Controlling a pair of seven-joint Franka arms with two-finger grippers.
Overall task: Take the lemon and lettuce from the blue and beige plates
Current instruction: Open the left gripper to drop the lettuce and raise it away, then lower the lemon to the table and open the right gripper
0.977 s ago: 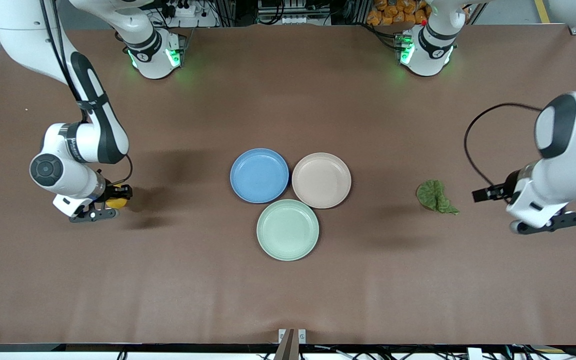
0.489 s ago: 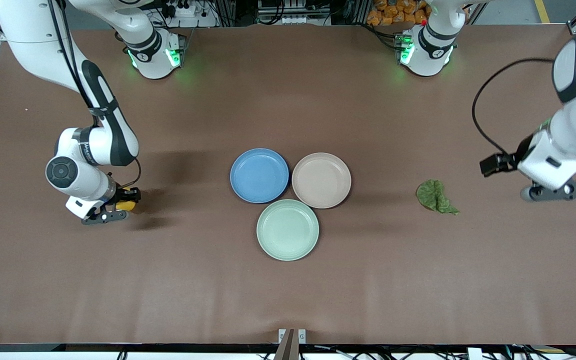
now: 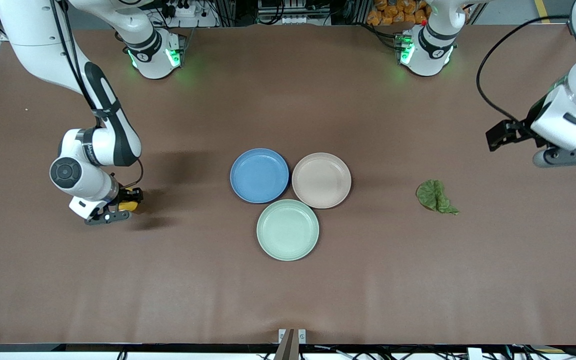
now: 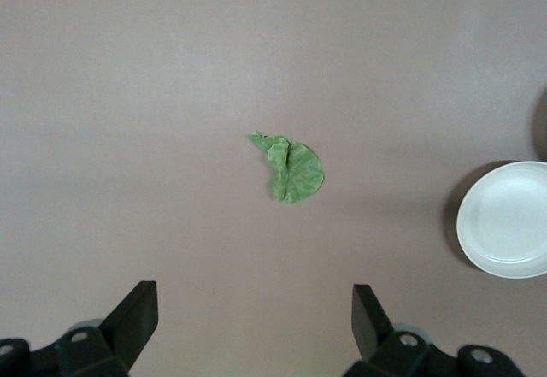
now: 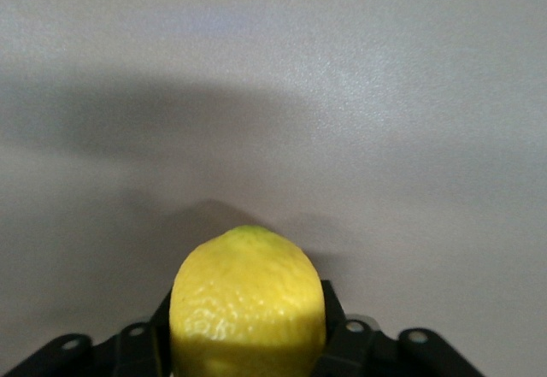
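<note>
The blue plate (image 3: 259, 175) and the beige plate (image 3: 321, 180) lie side by side at the table's middle, both bare. My right gripper (image 3: 124, 204) is shut on the yellow lemon (image 3: 128, 205), low over the table toward the right arm's end; in the right wrist view the lemon (image 5: 248, 304) fills the gap between the fingers of the right gripper (image 5: 248, 321). The lettuce (image 3: 435, 196) lies on the table toward the left arm's end. My left gripper (image 3: 502, 135) is open and empty, raised above the table. The left wrist view shows the left gripper (image 4: 255, 298), the lettuce (image 4: 293, 170) and the beige plate (image 4: 506, 219).
A mint-green plate (image 3: 287, 229) lies bare, nearer the front camera than the other two plates and touching them. The brown table (image 3: 288, 290) has open room around the plates and the lettuce.
My left gripper has risen and drawn away from the lettuce toward its own base. My right gripper has shifted slightly toward the plates, still holding the lemon.
</note>
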